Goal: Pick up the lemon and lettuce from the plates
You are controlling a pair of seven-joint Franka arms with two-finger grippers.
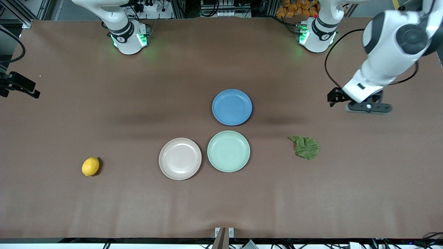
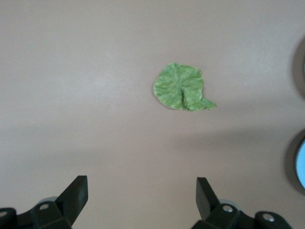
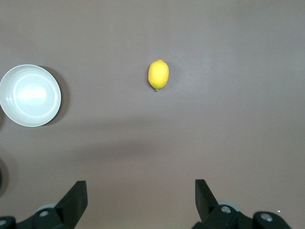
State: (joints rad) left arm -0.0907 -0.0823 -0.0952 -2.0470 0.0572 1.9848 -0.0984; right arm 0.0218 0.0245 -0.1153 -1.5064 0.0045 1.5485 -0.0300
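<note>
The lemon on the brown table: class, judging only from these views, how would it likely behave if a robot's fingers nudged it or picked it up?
The lemon looks oval and rounded, lying bare on the flat table, so a nudge would probably make it roll or wobble off. Its skin looks smooth, so it may slip between narrow fingers. It seems firm, likely holding its shape when squeezed.

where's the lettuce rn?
The lettuce lies on the bare table, not on a plate, beside the mint plate toward the left arm's end. The open left gripper hangs above the table near it.
</note>
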